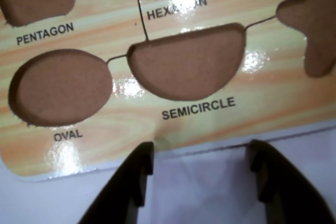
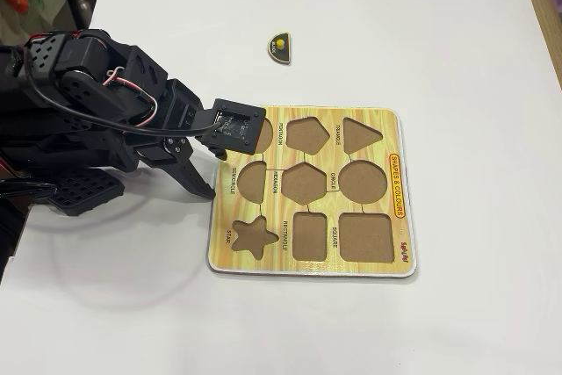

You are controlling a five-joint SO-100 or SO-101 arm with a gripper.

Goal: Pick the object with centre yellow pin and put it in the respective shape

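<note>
Semicircle piece (image 2: 280,47) with yellow knob: on desk, beyond puzzle board's (image 2: 386,265) far edge.
My pincer (image 1: 199,156) gapes partway, empty, over board's edge by vacant SEMICIRCLE recess (image 1: 186,64).

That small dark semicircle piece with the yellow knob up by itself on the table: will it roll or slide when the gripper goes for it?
The small dark semicircle piece with the yellow knob lies flat on the white table, so it is unlikely to roll. It looks thin and rigid, probably light, so a nudge may slide it on the smooth top. The knob seems the easiest grip for the open gripper.
</note>
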